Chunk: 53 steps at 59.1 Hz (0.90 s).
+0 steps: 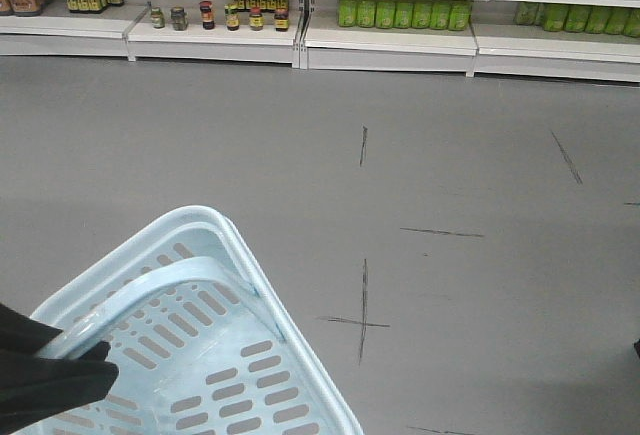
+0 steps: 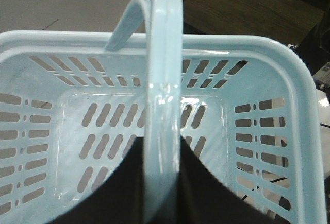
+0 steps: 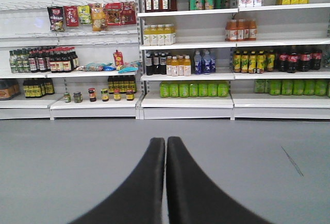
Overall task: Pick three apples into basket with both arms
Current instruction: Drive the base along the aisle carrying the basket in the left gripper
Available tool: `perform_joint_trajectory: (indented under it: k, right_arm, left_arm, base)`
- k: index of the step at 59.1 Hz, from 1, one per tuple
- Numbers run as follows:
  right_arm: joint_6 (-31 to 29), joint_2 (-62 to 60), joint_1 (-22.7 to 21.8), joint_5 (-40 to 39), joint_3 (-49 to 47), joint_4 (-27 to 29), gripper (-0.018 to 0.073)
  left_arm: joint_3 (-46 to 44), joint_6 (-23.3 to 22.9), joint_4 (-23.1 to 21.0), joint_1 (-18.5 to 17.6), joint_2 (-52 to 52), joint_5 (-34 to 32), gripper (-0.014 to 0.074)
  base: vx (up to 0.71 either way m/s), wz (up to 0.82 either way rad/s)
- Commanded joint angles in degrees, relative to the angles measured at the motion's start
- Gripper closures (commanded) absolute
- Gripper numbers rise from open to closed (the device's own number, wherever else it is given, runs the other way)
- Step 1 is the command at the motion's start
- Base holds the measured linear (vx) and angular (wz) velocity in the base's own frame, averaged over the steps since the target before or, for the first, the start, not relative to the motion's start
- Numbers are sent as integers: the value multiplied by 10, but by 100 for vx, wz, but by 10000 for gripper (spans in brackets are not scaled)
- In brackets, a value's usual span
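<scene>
Front view: you see the basket (image 1: 225, 230) low left against the grey floor (image 1: 450, 155), its handle (image 1: 170, 270) in the left tool (image 1: 85, 360). No apples show anywhere, so all three look left to pick. Left wrist: your tool is clamped on the handle, and the slotted bottom is bare wherever the fingers (image 2: 216, 193) don't hide it. Right wrist: the right tool (image 3: 165, 144) is pressed closed on nothing, facing the shelves (image 3: 185, 100), arm cut off.
</scene>
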Motion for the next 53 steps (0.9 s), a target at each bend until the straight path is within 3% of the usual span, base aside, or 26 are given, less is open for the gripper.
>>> perform_joint_trajectory:
  k: [1,53]
  right_arm:
    - [-4,-7,-2,-43,6,-6,564]
    - [-4,-7,-2,-44,6,-6,564]
  left_arm:
    - [-19,-2,-33,-2,-4,-40,603]
    - [-19,-2,-33,-2,-4,-40,603]
  base:
    - [25,-14]
    - [26,-13]
